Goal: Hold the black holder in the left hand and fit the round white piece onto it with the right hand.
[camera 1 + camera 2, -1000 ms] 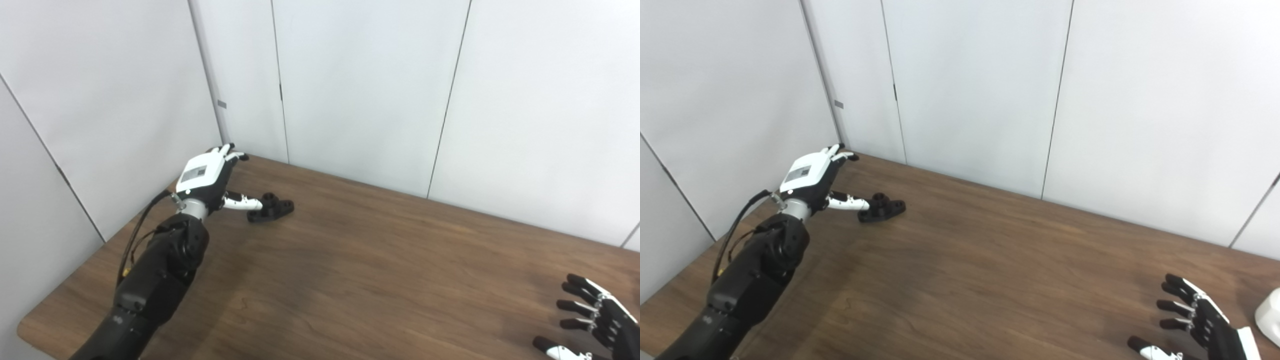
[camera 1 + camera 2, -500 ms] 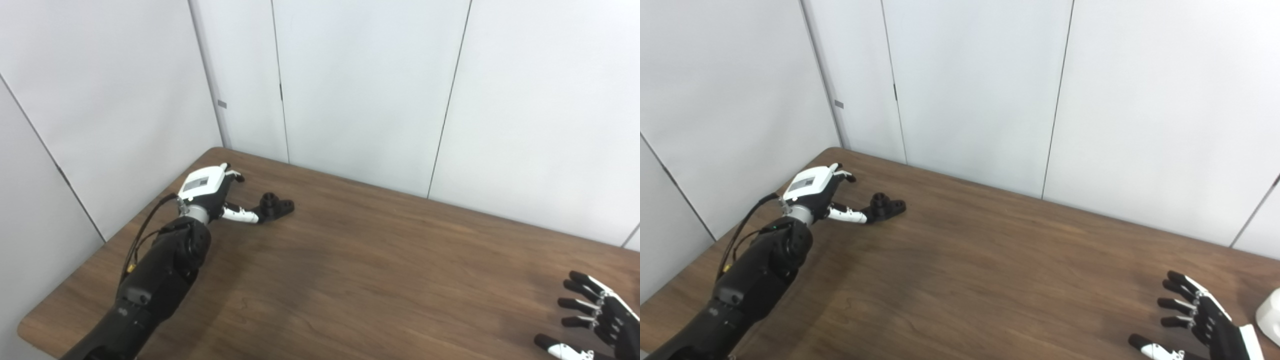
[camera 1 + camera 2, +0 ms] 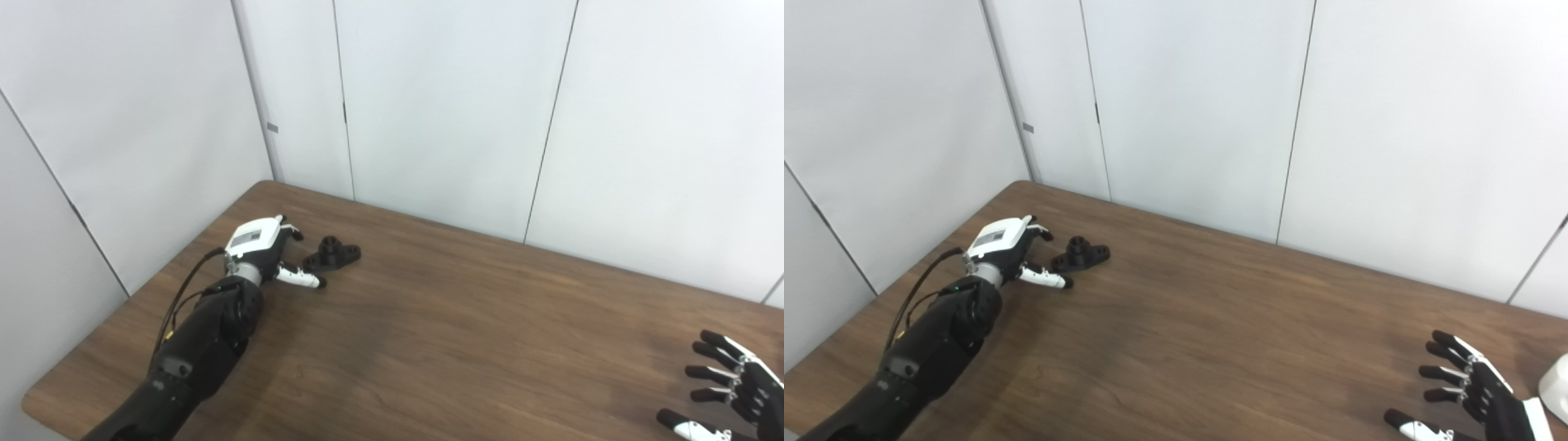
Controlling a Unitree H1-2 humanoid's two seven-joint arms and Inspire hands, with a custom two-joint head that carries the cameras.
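The black holder lies flat on the brown table near its far left corner, a short post standing up from it. My left hand rests just left of the holder, open, thumb stretched along the table in front of it without gripping. My right hand hovers open at the bottom right with fingers spread, empty. The round white piece shows only at the right edge of the right eye view, just right of that hand.
White wall panels close off the table's far and left sides. The table's near left corner is rounded.
My left hand has come down and back toward me, so the thumb now lies in front of the holder. The holder has stayed put. My right hand stayed nearly still.
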